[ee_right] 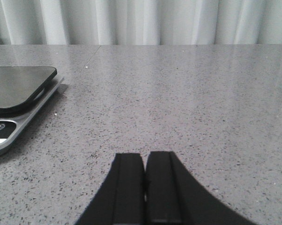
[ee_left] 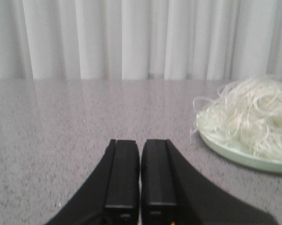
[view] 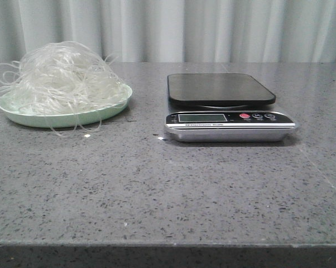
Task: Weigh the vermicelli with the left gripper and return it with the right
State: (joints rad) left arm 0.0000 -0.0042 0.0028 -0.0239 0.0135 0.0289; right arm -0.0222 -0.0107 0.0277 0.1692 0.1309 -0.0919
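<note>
The vermicelli (view: 62,75), a fluffy tangle of thin whitish strands, lies heaped on a pale green plate (view: 73,118) at the left of the table. It also shows in the left wrist view (ee_left: 246,117), on the plate (ee_left: 239,154). A kitchen scale (view: 226,106) with a dark platform and a silver front stands to the right of the plate; its platform is bare. It shows in the right wrist view (ee_right: 14,103). My left gripper (ee_left: 140,143) is shut and empty, low over the table, away from the plate. My right gripper (ee_right: 144,157) is shut and empty, to the right of the scale. Neither gripper shows in the front view.
The table (view: 157,190) is grey speckled stone with its front edge near the camera. A pale curtain (view: 212,28) hangs behind it. A few loose noodle strands hang over the plate's rim onto the table (view: 67,129).
</note>
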